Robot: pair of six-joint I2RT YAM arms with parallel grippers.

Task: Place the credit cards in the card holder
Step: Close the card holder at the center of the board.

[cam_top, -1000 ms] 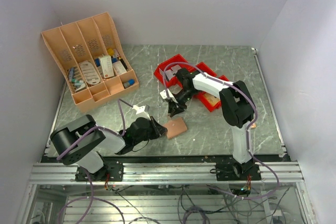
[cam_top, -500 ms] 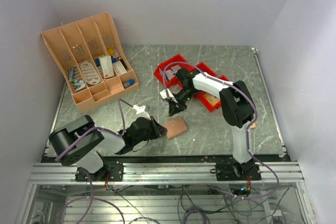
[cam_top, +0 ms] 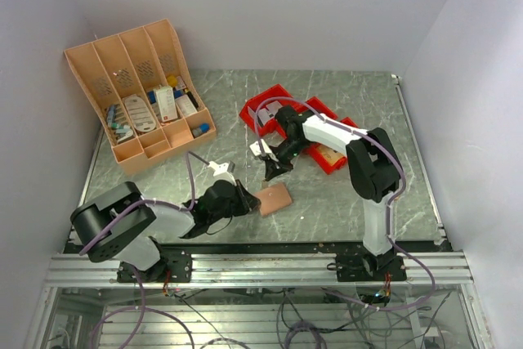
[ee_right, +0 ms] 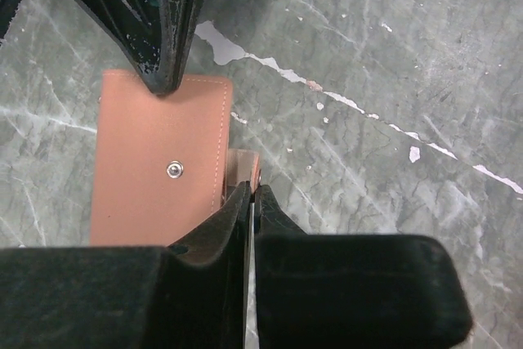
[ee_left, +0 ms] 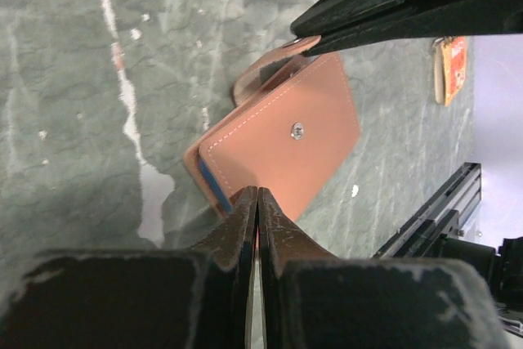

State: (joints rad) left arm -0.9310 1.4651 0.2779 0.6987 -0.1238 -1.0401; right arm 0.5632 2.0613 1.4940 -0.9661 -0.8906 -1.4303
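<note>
From above, I saw the card holder [cam_top: 273, 199] flat on the table [cam_top: 359, 104] between the left gripper [cam_top: 245, 199] and the right gripper [cam_top: 270, 171]. The organiser rack [cam_top: 135, 96] held small packets.

On the left wrist camera, the fingers were clenched at the holder's edge, where a blue card [ee_left: 211, 181] peeked out.

On the right wrist camera, the fingers were clenched at the flap [ee_right: 243, 166]. I feared a tug might drag the holder.

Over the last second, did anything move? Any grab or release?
Barely. The left arm's rear links settled slightly left and down, and the right arm's elbow drifted a touch right. One new grab, no release: the left gripper stays shut and the right gripper has just closed on opposite edges of the card holder, which has not shifted. The organiser rack is unchanged.
</note>
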